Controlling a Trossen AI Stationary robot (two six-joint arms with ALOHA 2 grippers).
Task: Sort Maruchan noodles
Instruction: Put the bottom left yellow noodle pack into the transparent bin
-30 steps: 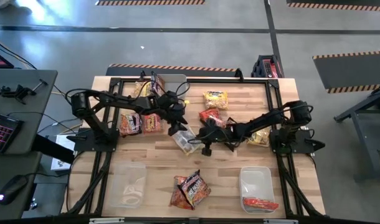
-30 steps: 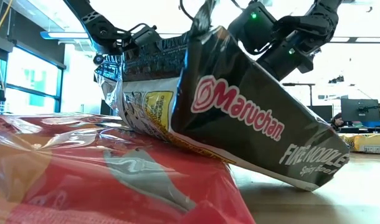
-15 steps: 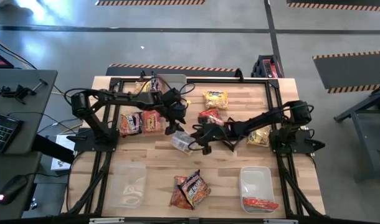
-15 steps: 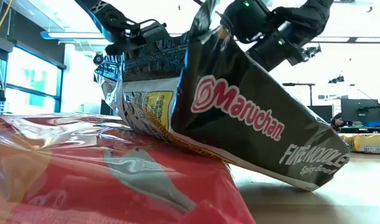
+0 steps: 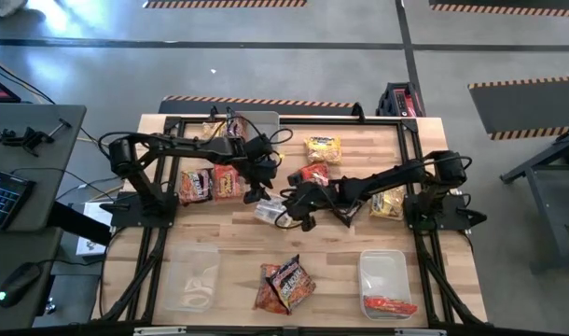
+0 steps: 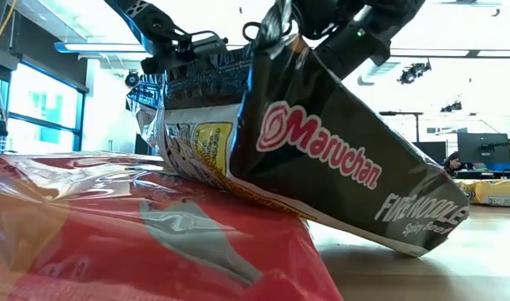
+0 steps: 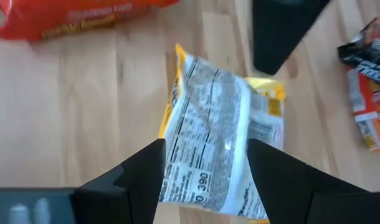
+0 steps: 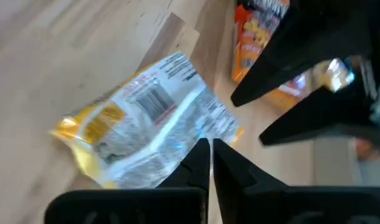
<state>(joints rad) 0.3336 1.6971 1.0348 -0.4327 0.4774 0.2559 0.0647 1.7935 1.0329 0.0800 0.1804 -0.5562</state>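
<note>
The left arm reaches from the table's left side toward the middle, and the left gripper [image 5: 257, 193] points down with its fingers [image 7: 137, 177] partly apart. The right arm stretches low across from the right side, and the right gripper [image 5: 291, 207] has its fingers [image 8: 199, 163] pressed together.

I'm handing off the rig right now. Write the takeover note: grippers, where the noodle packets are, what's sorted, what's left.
Left gripper: open, above the yellow packet at table centre, not holding it.
Right gripper: shut, empty, tips beside that same packet.
Done: one red packet in the right bin.
Left bin: no packets.
Left: yellow packets and orange ones loose at the back, a dark and orange pile at the front.
</note>
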